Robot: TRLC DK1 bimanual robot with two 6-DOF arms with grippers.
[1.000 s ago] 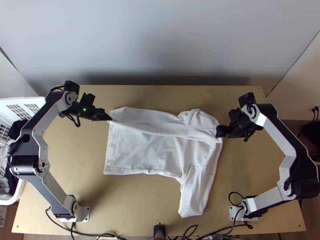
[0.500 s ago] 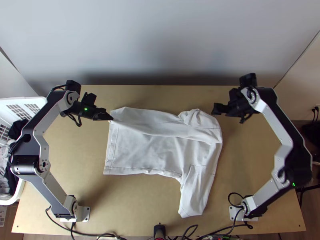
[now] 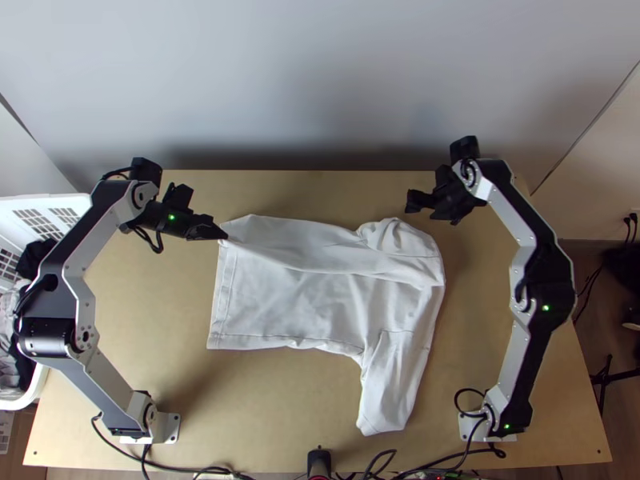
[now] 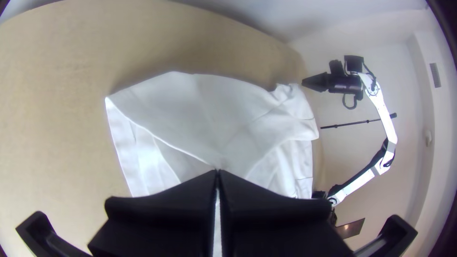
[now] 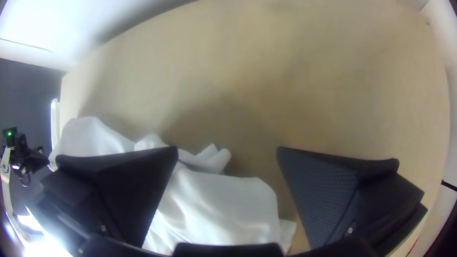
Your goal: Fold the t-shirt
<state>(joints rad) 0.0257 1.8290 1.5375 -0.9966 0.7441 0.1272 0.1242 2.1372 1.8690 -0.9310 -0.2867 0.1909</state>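
The white t-shirt lies with its far side folded over toward the near side; one sleeve points to the near edge, and cloth is bunched at the far right. At the shirt's far left corner is my left gripper; in the left wrist view the fingertips of this gripper meet on the shirt cloth. My right gripper is beyond the bunched far right part. Seen in the right wrist view, this gripper stands wide open, with shirt cloth below and between its fingers.
A white basket with dark and grey clothes stands off the table's left side. Cables run along the near edge between the arm bases. Bare tabletop lies beyond the shirt, with a wall behind it.
My right gripper has left the shirt's right side and moved away toward the far edge, then somewhat left. The left gripper has barely shifted, and the shirt lies nearly the same.
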